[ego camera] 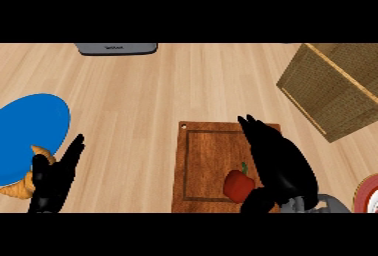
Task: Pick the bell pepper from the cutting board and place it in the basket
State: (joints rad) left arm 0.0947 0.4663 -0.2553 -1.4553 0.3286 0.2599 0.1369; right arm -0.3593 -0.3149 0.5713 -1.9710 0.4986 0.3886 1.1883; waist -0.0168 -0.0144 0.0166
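Observation:
A red bell pepper [238,184] with a green stem lies on the near right part of the wooden cutting board [207,160]. My right hand [279,162] hovers over the board's right side, fingers stretched forward and the thumb down beside the pepper, touching or nearly touching it. The hand is open. A woven basket [332,87] stands at the far right, tilted in the view. My left hand [55,177] rests open at the lower left, fingers pointing up.
A blue plate [29,130] sits at the left with a croissant [26,182] at its near edge, partly behind my left hand. A grey appliance [117,48] lies at the far edge. A red-rimmed plate [367,192] shows at the right edge.

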